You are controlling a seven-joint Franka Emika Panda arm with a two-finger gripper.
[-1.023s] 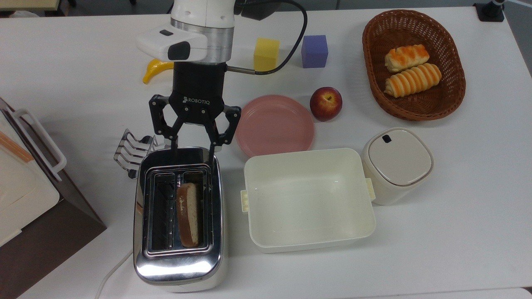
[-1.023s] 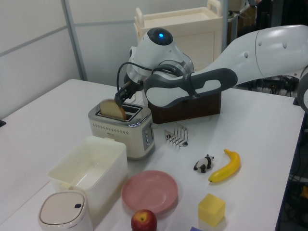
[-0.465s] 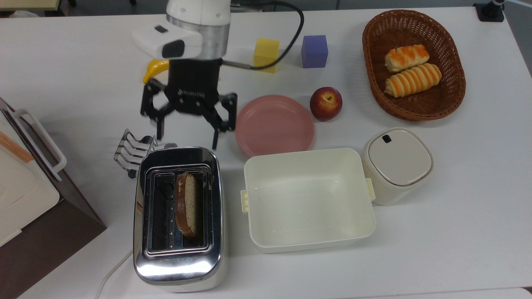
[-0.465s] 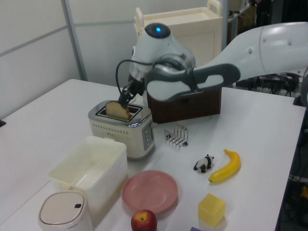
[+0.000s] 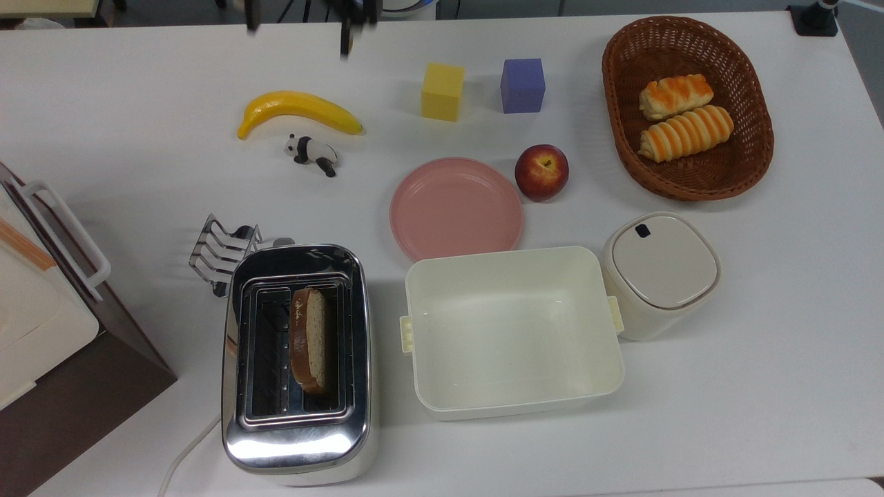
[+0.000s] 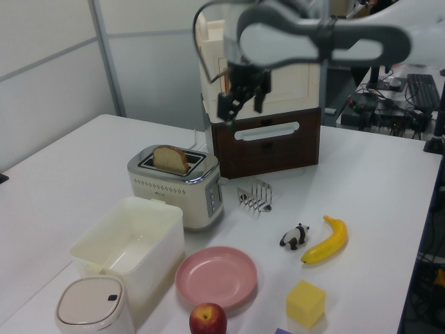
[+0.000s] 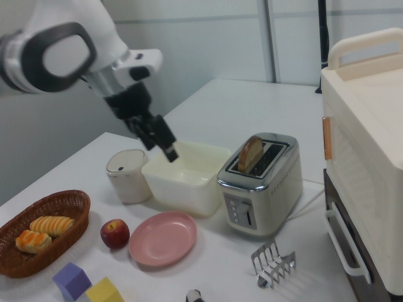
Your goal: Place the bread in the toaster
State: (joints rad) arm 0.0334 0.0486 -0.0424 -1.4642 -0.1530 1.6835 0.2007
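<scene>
The bread [image 5: 309, 339] stands on edge in the right-hand slot of the chrome toaster [image 5: 297, 442] in the top view, crust up, with nothing holding it. In the left view the bread [image 6: 170, 158] pokes out above the toaster [image 6: 177, 189]. The right view has the bread [image 7: 250, 154] leaning in the toaster [image 7: 258, 185] as well. My gripper [image 5: 298, 26] is open and empty, its fingertips far apart at the top view's upper edge. It hangs high above the table, well clear of the toaster, in the left view [image 6: 243, 103] and the right view [image 7: 160, 143].
A cream tub [image 5: 414, 331] sits right of the toaster, a wire rack [image 5: 221, 252] behind it. Pink plate [image 5: 456, 207], apple [image 5: 542, 172], banana [image 5: 297, 110], toy panda [image 5: 312, 153], yellow cube [image 5: 442, 91], purple cube [image 5: 523, 85], roll basket [image 5: 621, 138], lidded pot [image 5: 659, 273], brown cabinet [image 5: 83, 386].
The gripper has let go of the bread, opened, then risen and drawn back from the toaster toward the top view's upper edge. The bread has stayed at about the same height in the slot.
</scene>
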